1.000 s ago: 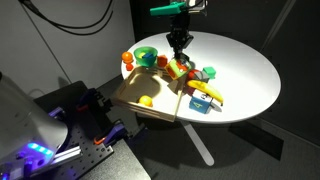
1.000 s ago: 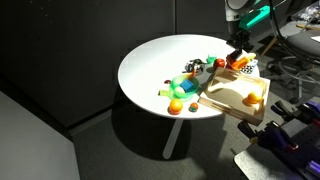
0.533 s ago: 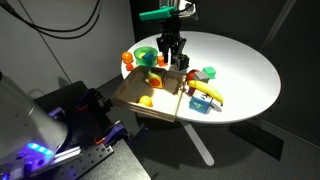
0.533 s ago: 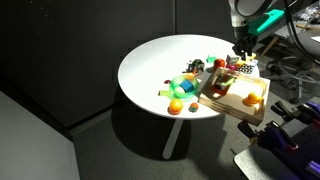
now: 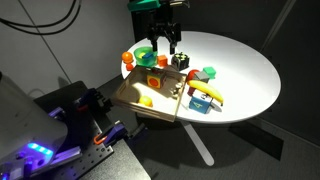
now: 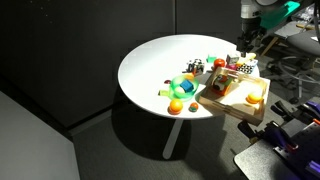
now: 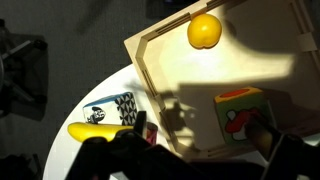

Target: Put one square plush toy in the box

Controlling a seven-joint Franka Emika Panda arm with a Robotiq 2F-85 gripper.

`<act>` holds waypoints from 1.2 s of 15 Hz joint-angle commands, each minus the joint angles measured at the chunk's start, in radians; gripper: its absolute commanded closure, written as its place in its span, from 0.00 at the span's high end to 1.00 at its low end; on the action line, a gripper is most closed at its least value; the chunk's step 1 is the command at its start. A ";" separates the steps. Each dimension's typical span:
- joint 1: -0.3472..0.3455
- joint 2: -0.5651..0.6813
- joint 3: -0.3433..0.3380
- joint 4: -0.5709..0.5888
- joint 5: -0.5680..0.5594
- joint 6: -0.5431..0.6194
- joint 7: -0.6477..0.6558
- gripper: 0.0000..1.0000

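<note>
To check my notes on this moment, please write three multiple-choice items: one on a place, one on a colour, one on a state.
1. Where does the square plush toy lie?
A in the gripper
B in the box
C under the box

2. What colour is the round thing in the box?
A yellow
B blue
C white

3. What state is the gripper in?
A shut on the toy
B open
C out of view

Key: 1 B, the wrist view shows it on the box floor; 2 A, it is plainly yellow; 3 B, the fingers stand apart with nothing between them.
</note>
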 commanded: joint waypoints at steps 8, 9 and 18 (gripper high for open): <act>-0.014 -0.154 0.048 -0.045 0.211 0.026 -0.054 1.00; -0.013 -0.162 0.052 -0.044 0.228 0.027 -0.061 1.00; -0.003 -0.201 0.084 -0.047 0.328 0.046 -0.102 1.00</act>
